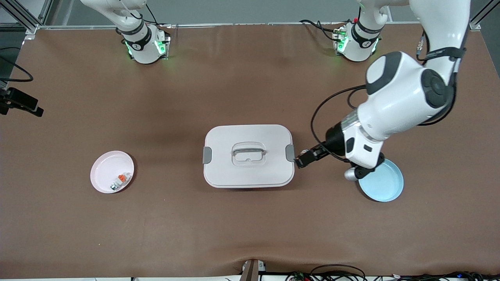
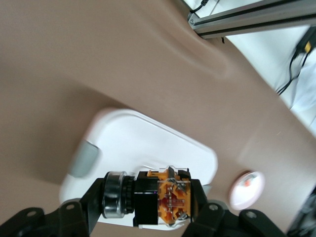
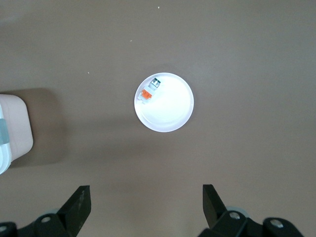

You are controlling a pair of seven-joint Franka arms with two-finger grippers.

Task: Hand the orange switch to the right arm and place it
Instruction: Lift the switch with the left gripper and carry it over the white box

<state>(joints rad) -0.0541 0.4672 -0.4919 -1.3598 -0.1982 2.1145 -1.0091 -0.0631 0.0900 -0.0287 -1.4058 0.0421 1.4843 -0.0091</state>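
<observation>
My left gripper [image 1: 304, 157] is shut on the orange switch [image 1: 301, 160], a small black block with an orange end and a metal ring. It holds the switch in the air beside the white container's grey latch at the left arm's end. In the left wrist view the switch [image 2: 170, 200] lies crosswise between the fingers [image 2: 91, 200], above the container lid [image 2: 148, 143]. My right gripper [image 3: 145, 197] is open and empty, high over the table near the pink plate [image 3: 170, 111]. It shows at the left edge of the front view.
The white lidded container [image 1: 234, 173] stands mid-table. The pink plate [image 1: 98, 171], toward the right arm's end, holds a white-and-grey piece with an orange tab [image 1: 121, 180]. A blue plate [image 1: 386, 185] lies partly under my left wrist.
</observation>
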